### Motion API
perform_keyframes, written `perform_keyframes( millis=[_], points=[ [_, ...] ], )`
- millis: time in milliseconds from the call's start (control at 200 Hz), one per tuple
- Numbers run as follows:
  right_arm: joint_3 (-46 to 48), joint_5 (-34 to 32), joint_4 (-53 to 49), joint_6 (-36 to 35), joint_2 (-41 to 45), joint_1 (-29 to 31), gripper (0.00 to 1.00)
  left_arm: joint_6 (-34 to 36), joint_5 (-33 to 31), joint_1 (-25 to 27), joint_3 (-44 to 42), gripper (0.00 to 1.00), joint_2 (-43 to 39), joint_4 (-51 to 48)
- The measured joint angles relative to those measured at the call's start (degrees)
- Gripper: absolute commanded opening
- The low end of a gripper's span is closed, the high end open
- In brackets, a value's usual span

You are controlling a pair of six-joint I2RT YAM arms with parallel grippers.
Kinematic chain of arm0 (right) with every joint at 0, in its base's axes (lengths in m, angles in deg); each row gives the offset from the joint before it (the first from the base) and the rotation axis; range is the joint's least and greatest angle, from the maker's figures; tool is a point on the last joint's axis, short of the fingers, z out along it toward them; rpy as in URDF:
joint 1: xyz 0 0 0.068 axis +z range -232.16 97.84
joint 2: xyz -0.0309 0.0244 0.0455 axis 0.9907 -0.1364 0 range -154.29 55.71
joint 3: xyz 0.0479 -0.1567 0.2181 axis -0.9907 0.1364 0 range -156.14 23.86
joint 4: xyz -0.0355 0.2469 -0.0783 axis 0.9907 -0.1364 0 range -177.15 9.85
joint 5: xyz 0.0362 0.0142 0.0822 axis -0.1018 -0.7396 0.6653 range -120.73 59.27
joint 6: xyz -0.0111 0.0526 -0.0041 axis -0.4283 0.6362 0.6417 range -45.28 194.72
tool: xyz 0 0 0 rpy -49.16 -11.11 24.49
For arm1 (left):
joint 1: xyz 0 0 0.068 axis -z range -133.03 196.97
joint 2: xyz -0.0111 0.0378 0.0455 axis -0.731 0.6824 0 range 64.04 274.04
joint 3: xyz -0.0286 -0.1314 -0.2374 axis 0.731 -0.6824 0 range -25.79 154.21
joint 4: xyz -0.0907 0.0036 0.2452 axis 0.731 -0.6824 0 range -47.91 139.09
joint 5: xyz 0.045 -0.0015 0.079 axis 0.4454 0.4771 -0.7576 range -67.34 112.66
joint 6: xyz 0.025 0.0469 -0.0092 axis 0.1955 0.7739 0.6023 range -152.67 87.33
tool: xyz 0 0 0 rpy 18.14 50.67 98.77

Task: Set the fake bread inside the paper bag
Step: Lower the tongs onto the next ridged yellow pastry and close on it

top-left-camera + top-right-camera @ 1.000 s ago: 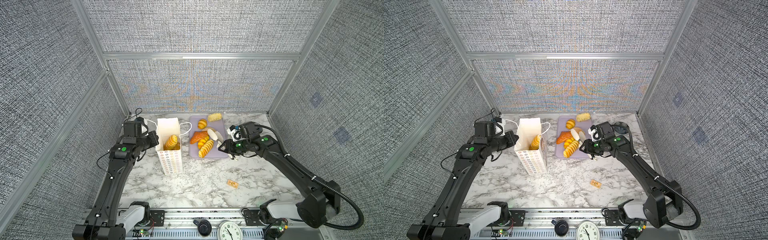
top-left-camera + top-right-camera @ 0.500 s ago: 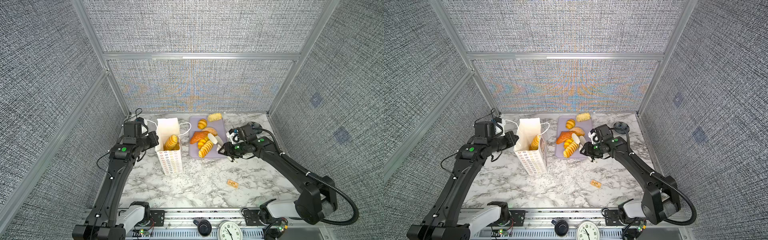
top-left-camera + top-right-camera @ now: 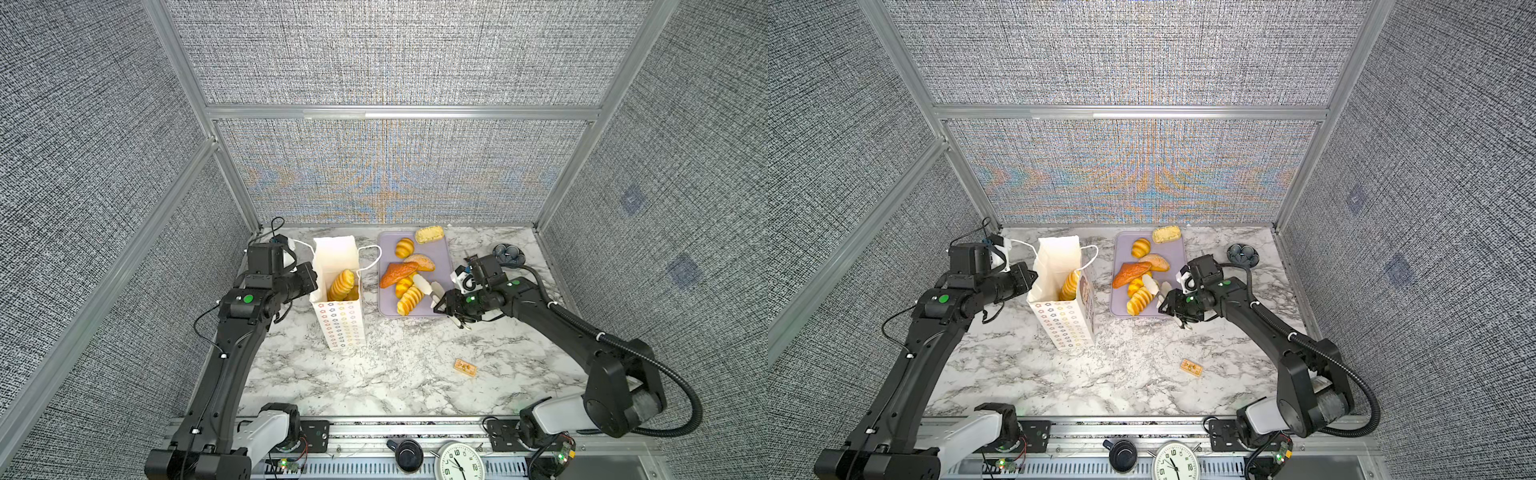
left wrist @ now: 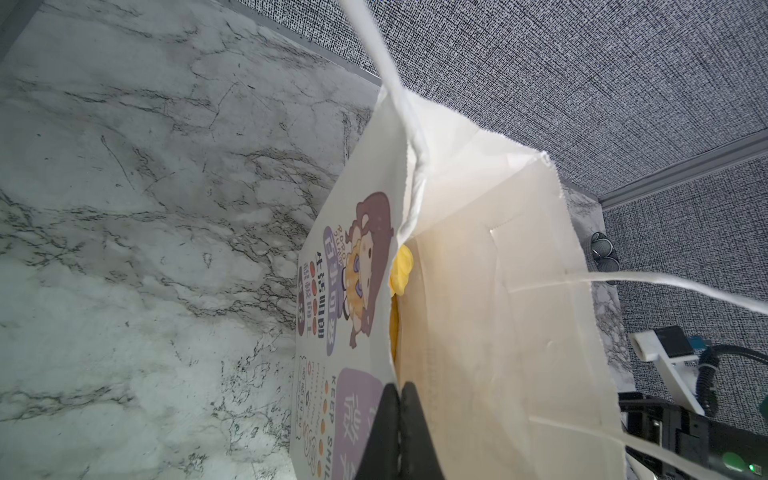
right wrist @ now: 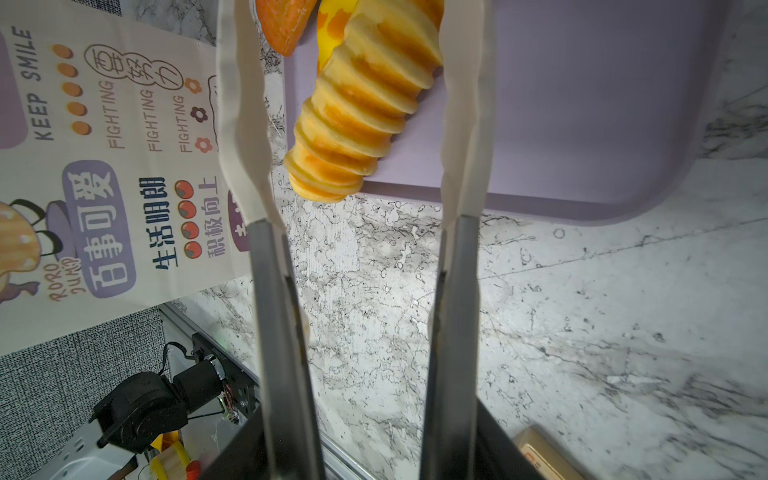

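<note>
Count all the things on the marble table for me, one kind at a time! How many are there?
Paper bag: 1
Purple tray: 1
Toy breads: 8 (6 on the tray, 2 showing inside the bag)
Small tan packet: 1
Dark flower-shaped thing: 1
Total: 12

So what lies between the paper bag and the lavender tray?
Only bare marble table, seen in both top views; the paper bag's cord handle loops over it toward the lavender tray.

White paper bag [image 3: 340, 332] left of flat lavender tray [image 3: 441, 259].
Ridged golden toy loaf [image 3: 343, 284] and another bread in bag; other loaves [image 3: 397, 274] on tray.
</note>
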Motion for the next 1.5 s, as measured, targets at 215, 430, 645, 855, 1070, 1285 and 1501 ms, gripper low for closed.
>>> perform_keyframes(
  millis=[215,430,645,855,1070,1285,1501],
  points=[
    [0.76,0.74,1.38,0.74,-0.96,-0.52,0.60,0.11,0.00,0.00,-0.15,0.01,0.00,0.13],
    [1.07,1.73,2.38,1.42,-2.32,-0.63,0.61,0.13,0.00,0.00,-0.20,0.01,0.00,0.15],
    [1.07,2.51,4.02,2.08,-3.76,-0.63,0.63,0.15,0.00,0.00,-0.20,0.01,0.00,0.15],
    [1.07,2.93,4.85,2.32,-5.11,-0.68,0.63,0.15,0.00,0.00,-0.20,0.01,0.07,0.17],
    [1.07,3.48,6.40,2.71,-6.80,-0.70,0.63,0.15,0.00,0.00,-0.20,0.01,0.20,0.24],
    [1.07,4.09,7.54,3.13,-8.22,-0.74,0.62,0.15,0.00,0.00,-0.20,0.01,0.39,0.37],
    [1.07,4.48,8.11,3.37,-9.42,-0.74,0.60,0.15,0.00,0.00,-0.17,0.01,0.70,0.61]
  ],
)
